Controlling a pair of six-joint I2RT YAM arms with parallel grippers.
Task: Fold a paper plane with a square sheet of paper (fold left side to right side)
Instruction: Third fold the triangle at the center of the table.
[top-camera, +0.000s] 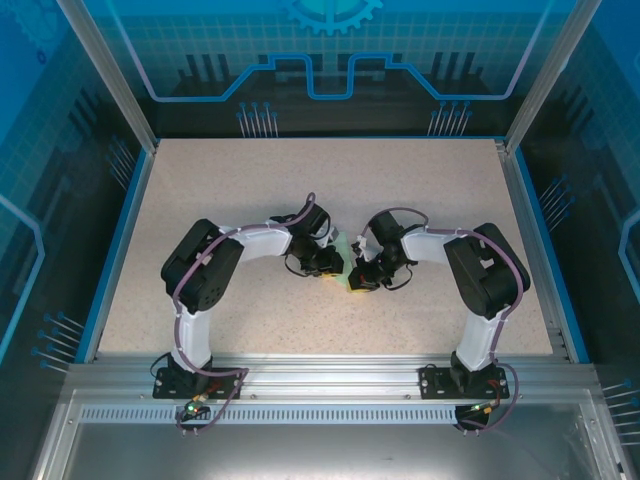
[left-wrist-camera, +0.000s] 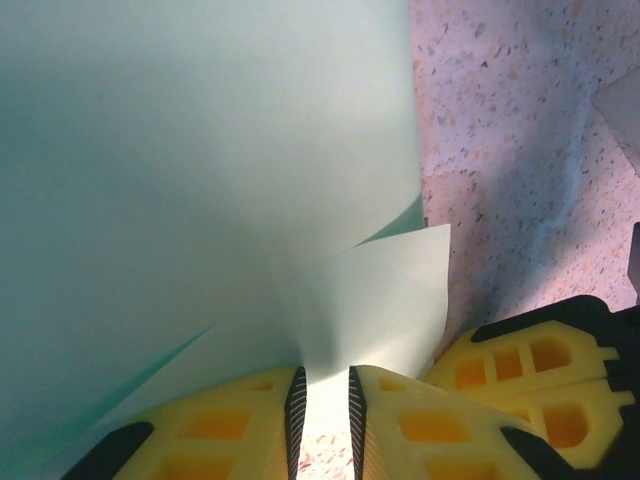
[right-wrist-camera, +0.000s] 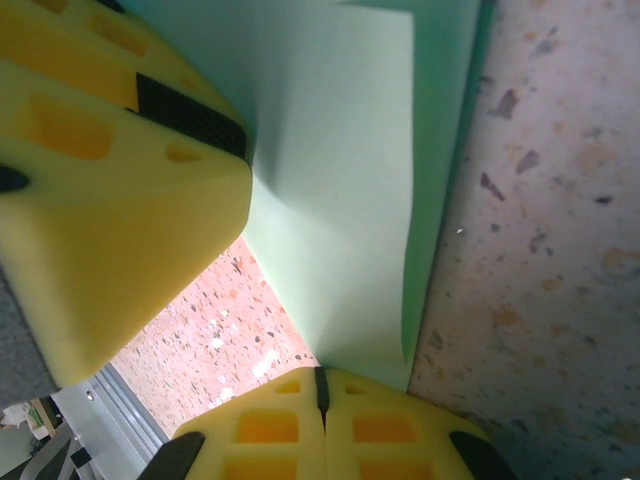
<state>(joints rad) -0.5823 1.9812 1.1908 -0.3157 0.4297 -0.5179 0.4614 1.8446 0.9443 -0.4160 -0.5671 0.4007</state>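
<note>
Closest to the right wrist camera, the right gripper (right-wrist-camera: 320, 388) has its yellow fingers pressed together with no gap, pinching the lower edge of the square sheet of paper (right-wrist-camera: 340, 170). The sheet rises away from the tips as a pale green panel lifted off the table (right-wrist-camera: 540, 250). Closest to the left wrist camera, the left gripper (left-wrist-camera: 325, 390) holds its fingers a narrow slot apart. A corner of the sheet runs down into that slot, but I cannot tell whether the ribbed pads (left-wrist-camera: 296, 405) bear on it. The other gripper's yellow fingers sit just to its right, so both work the same bottom stretch of paper. Beyond the fingers the sheet stands and billows leftward, with a second layer curling behind the front corner. From above, the grippers meet at mid-table with a sliver of green between them, the left arm on the paper's left and the right arm on its right, neither clearly nearer. I judge that the fold turns on carrying the left part across toward the right gripper's pinch, with the crease running away from the arm bases. The wrists hide most of the sheet from above, and its far edges are cut off in both wrist views, so whether the edges line up cannot be made out.
</note>
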